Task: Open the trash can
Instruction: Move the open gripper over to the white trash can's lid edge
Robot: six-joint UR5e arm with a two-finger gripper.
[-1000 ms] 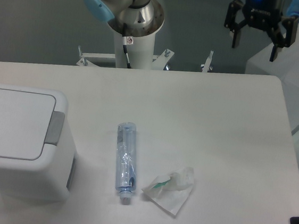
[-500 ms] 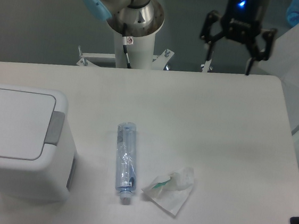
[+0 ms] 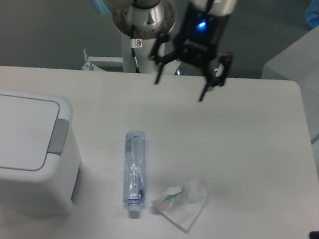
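The trash can (image 3: 16,150) is a large white boxy bin at the left edge of the table, its flat lid down and a grey push tab (image 3: 59,136) on the lid's right side. My gripper (image 3: 179,91) hangs above the back middle of the table, far to the upper right of the bin. Its two black fingers are spread wide with nothing between them, so it is open. A blue light glows on its body.
A clear plastic bottle (image 3: 133,172) lies lengthwise on the table right of the bin. A crumpled clear wrapper (image 3: 182,200) lies beside it. The arm's base column (image 3: 142,23) stands behind the table. Translucent sheeting (image 3: 318,73) hangs at the right.
My gripper has travelled left from the back right corner, toward the table's back middle. It stays open. The bin, bottle and wrapper have not moved.
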